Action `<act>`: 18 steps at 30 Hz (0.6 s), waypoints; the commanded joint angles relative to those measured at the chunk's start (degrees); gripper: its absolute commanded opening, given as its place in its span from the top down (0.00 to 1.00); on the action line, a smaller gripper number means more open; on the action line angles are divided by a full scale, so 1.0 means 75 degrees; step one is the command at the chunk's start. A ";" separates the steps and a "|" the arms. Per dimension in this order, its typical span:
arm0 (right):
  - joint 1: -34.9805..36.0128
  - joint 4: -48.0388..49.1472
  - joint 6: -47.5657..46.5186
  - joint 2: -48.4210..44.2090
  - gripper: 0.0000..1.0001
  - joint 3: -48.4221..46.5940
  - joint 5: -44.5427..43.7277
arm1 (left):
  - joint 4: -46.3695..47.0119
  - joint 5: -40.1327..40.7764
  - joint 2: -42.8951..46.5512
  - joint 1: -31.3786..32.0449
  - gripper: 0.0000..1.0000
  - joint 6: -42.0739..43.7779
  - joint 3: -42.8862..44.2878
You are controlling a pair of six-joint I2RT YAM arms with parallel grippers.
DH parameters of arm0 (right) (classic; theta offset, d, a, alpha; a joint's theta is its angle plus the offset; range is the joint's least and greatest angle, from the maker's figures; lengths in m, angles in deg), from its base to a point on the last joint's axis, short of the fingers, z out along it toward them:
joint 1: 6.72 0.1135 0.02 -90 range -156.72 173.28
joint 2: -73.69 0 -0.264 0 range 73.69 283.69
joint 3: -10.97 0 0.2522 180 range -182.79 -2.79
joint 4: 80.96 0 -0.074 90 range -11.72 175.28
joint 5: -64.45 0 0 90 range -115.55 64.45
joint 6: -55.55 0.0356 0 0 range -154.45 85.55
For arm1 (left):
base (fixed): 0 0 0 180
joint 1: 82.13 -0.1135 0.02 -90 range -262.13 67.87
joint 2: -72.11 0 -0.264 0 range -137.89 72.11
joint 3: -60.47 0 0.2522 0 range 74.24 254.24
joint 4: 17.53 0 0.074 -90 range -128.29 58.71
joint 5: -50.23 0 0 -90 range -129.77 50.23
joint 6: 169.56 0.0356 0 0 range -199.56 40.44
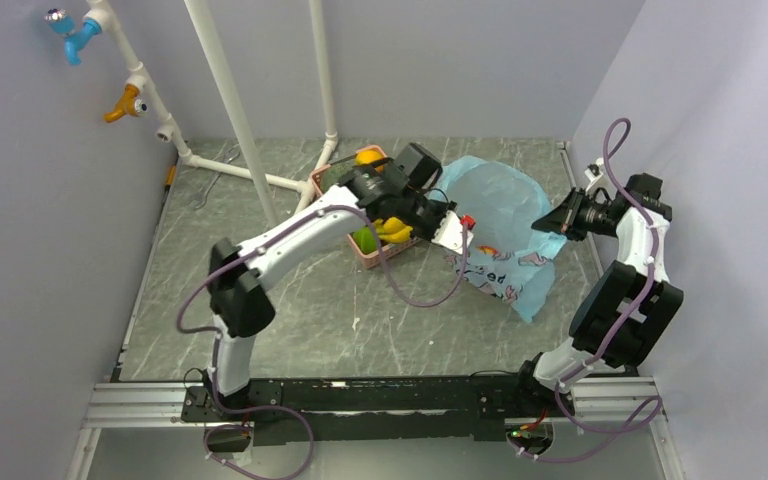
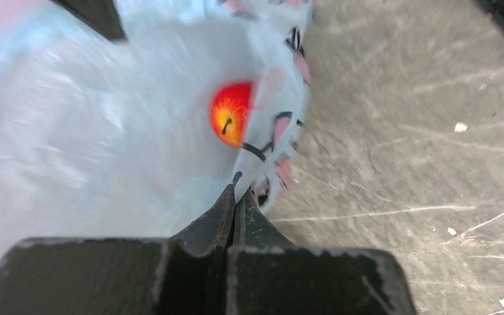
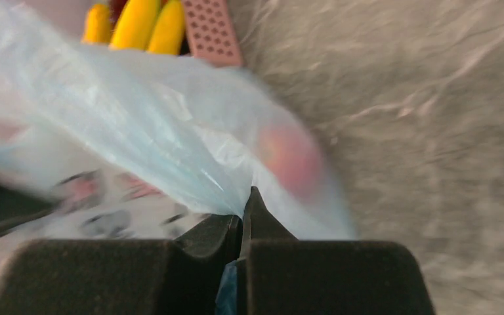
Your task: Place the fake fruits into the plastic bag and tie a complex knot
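The bag [image 1: 505, 195] lies open on the bench [image 1: 290, 300] between your two claws, its mouth stretched from one to the other. Your left claw [image 1: 452, 228] sits at its left rim and your right claw [image 1: 558, 217] at its right edge. A red fruit [image 2: 231, 113] lies inside the bag, just ahead of the left claw's tips. Bananas [image 1: 395, 230], a lime [image 1: 364, 240] and an orange [image 1: 368, 156] sit in the basket [image 1: 368, 262], beside and under your left wrist.

Your left arm reaches far forward and to the right, across the basket, with its wrist pointing at the bag. Your right arm stands folded, elbow low, forearm up, and its claw points left.

Your left claw's jaws are together, and the printed rim runs right into their tips, so it looks pinched there. Your right claw is clamped on a gathered fold of the bag, with blue film showing between the jaws.
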 commanded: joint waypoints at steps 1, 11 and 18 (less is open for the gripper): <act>0.0239 0.0793 -0.0637 -0.0209 1.00 -0.0424 -0.1604 | -0.0757 -0.1020 0.1082 0.0181 1.00 0.0088 0.0378; 0.1509 0.2201 -0.0756 -0.1324 1.00 0.1150 -0.3107 | -0.0846 -0.0846 0.0132 0.0210 1.00 0.0218 -0.0241; 0.1727 0.2202 -0.0643 -0.1560 1.00 0.1232 -0.3093 | -0.0191 -0.1384 0.0934 -0.0116 0.17 -0.1437 -0.0065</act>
